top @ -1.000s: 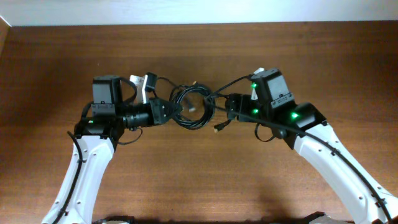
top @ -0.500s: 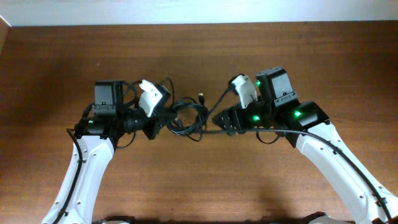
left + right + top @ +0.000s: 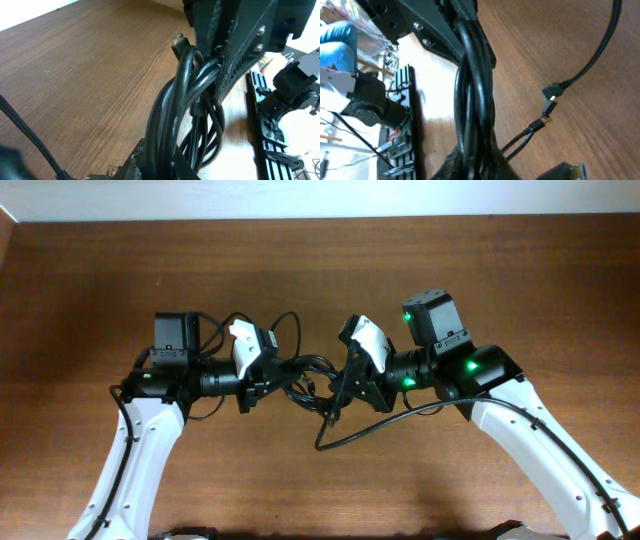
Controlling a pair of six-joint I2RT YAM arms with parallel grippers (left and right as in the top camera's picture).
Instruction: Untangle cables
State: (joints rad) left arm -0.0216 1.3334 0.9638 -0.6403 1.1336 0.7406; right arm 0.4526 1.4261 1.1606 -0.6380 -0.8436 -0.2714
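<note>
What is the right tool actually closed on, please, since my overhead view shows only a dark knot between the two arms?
Observer: The right wrist view shows the right tool shut on the bundle of thin black cables, several strands at once.
Operator: Are those strands lying parallel?
Observer: No. In the left wrist view they twist around one another between the left tool and the right one.
Operator: Thank you. Are any plugs free?
Observer: Yes. In the right wrist view, small gold-tipped plugs sit beside the bundle, gripped by neither tool.
</note>
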